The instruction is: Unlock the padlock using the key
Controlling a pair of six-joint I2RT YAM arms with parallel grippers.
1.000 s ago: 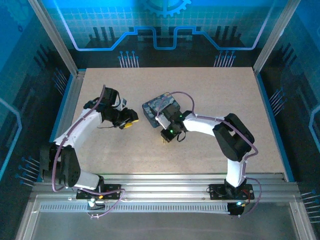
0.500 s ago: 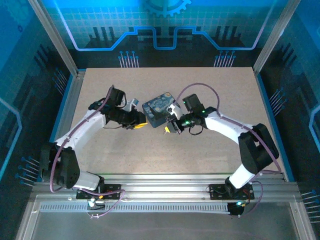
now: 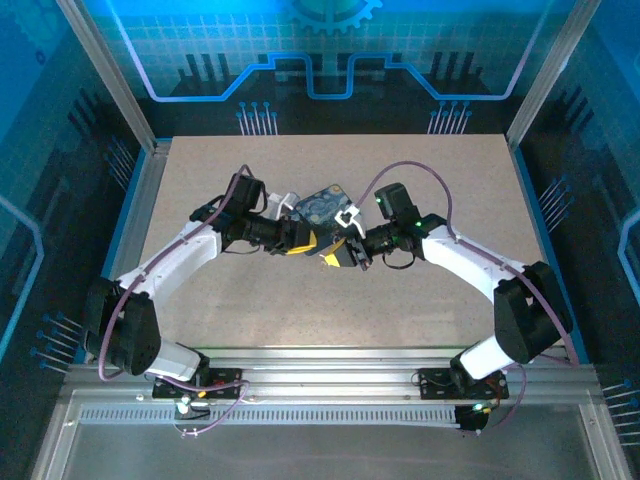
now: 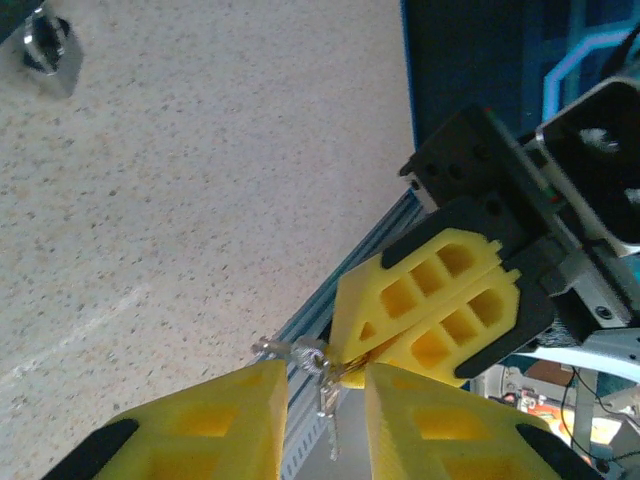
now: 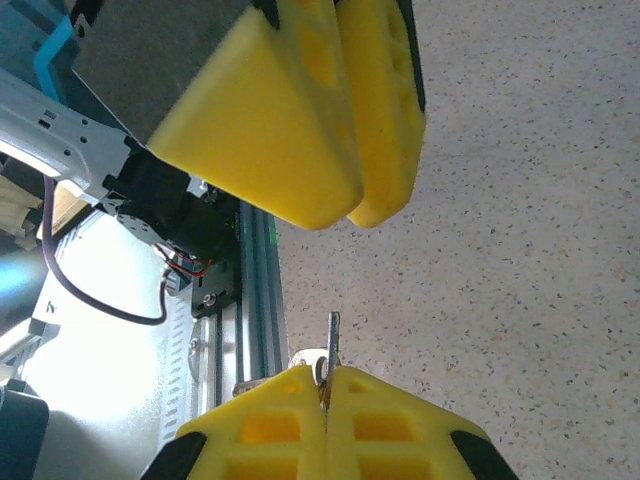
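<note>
In the middle of the overhead view the 2 arms met just below the tin (image 3: 322, 205). The right fingers (image 5: 370, 410) were clenched on the key (image 5: 333, 345). Its blade was still short of the narrow gap between the left fingers (image 4: 230, 420), which stood slightly apart. The padlock (image 4: 47, 58) lay on the surface (image 4: 200, 200), upper left of the left wrist view.

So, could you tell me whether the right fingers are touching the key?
Touching. The right wrist view shows the key pinched in the seam between the shut right fingers.
</note>
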